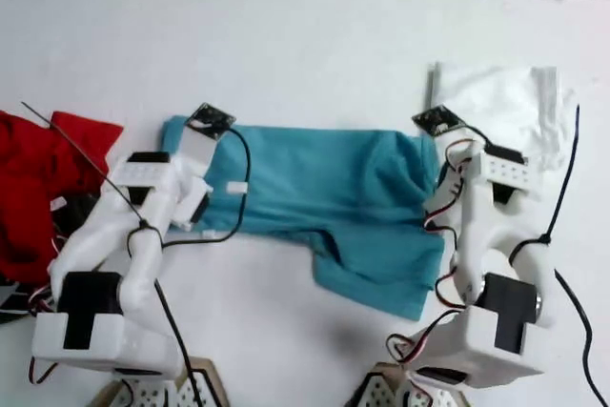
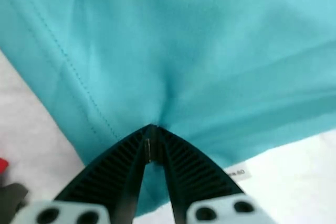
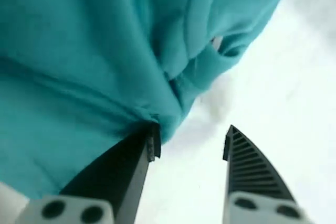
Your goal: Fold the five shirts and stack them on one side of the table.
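A teal shirt (image 1: 324, 197) lies spread across the middle of the white table (image 1: 305, 45), with a loose flap hanging toward the front edge. My left gripper (image 1: 212, 145) is at the shirt's left end. In the left wrist view it (image 2: 151, 132) is shut on a pinched fold of the teal shirt (image 2: 199, 51). My right gripper (image 1: 440, 145) is at the shirt's right end. In the right wrist view it (image 3: 191, 140) is open; one fingertip (image 3: 152, 142) touches the edge of the teal shirt (image 3: 79, 66), and the other stands over bare table.
A folded white shirt (image 1: 500, 107) lies at the back right, just behind the right arm. A crumpled red shirt (image 1: 38, 178) sits at the left edge beside the left arm. Cables trail from both arms over the table's front.
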